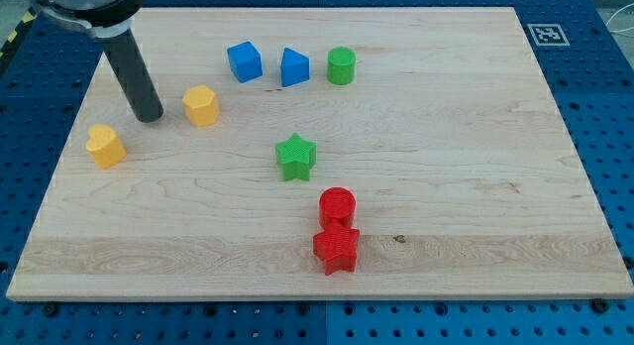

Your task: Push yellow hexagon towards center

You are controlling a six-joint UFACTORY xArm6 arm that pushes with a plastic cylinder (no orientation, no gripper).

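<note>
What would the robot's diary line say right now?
tip: just left of yellow hexagon, small gap | second yellow block: lower left of tip | hexagon: upper left, off center | push: not started

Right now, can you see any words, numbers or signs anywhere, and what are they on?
No words or numbers can be read anywhere.
One sign: a black-and-white square marker on the blue table surface just off the wooden board's top right corner in the view; it is a pattern, not letters.
The blocks, such as the yellow hexagon right of my tip, carry no labels.
</note>
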